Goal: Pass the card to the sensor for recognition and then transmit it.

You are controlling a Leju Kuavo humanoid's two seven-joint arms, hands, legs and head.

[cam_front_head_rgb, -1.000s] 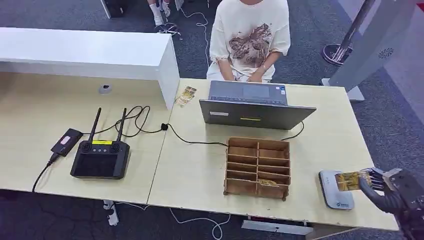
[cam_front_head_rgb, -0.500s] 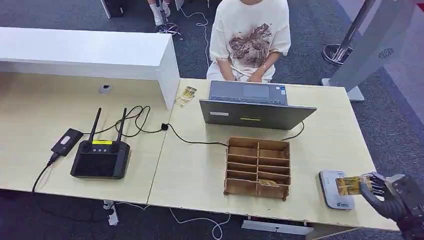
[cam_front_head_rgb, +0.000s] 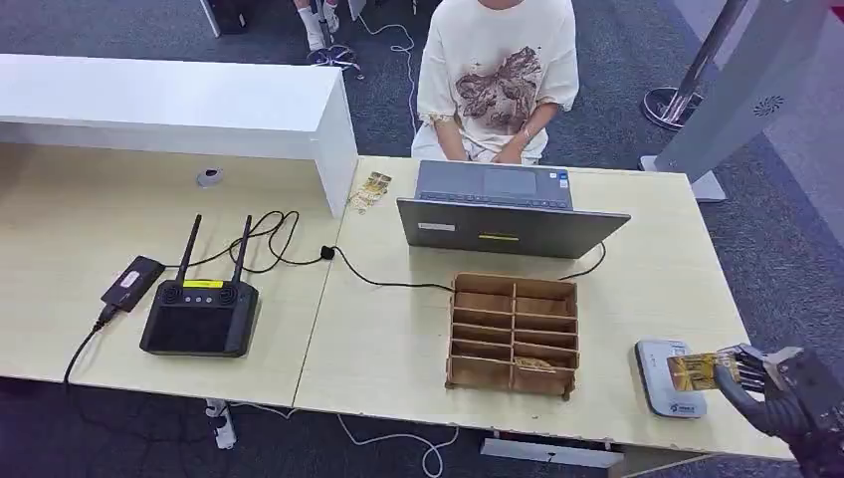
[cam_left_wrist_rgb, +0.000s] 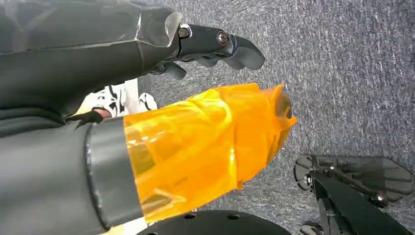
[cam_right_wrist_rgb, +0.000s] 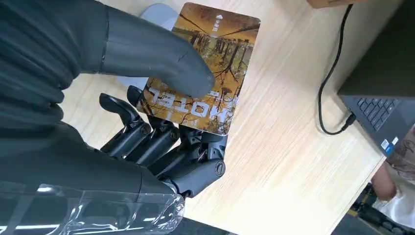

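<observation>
Right robot hand (cam_front_head_rgb: 771,383) pinched the brown-and-gold hotel key card (cam_front_head_rgb: 694,370) thumb-on-top, lower right of frame, holding it flat over the grey rounded card sensor (cam_front_head_rgb: 665,383) on the light wood counter (cam_front_head_rgb: 388,339), presumably for reading. Left robot hand (cam_left_wrist_rgb: 147,117): open and empty.

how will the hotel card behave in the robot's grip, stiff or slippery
Probably stiff: the card juts flat and unbent from the right hand. Its glossy printed face looks slick, so it could slide under the thumb. Being thin, it is likely light.
</observation>
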